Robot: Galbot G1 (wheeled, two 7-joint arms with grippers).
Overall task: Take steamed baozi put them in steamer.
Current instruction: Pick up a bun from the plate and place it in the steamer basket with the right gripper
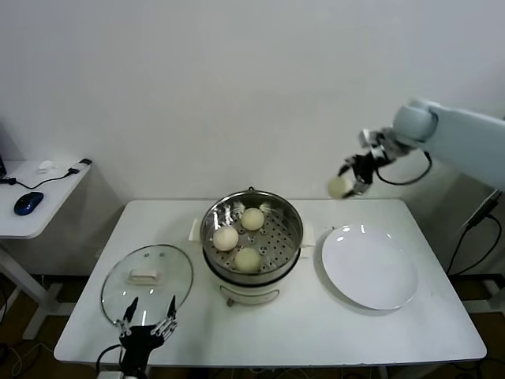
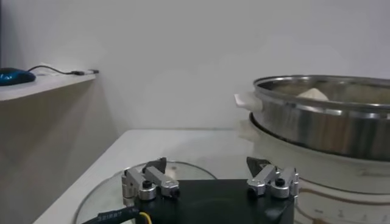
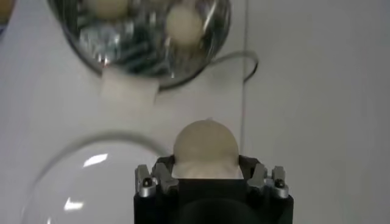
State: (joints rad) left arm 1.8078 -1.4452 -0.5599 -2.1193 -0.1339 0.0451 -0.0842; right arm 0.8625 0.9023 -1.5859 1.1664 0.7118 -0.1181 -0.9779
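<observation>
A white table [image 1: 300,332] stands against a plain white wall, and a higher side desk [image 1: 35,209] with a blue mouse [image 1: 28,202] sits to the robot's left. The table has bare surface along its near edge and in front of the steamer [image 1: 252,278], which stands in the middle. Three steamed baozi [image 1: 226,238] lie on its perforated tray, apart from each other. A glass lid [image 1: 147,280] lies flat just left of the steamer, and a white plate [image 1: 369,267] lies just right of it — both near the pot but not touching it, as far as the head view shows.

The right gripper [image 1: 353,180] is raised high above the far right part of the table, beyond the plate, with its fingers closed around a fourth baozi [image 3: 205,148]. The left gripper [image 1: 148,320] waits low at the near edge by the lid, its fingers spread wide and holding nothing.
</observation>
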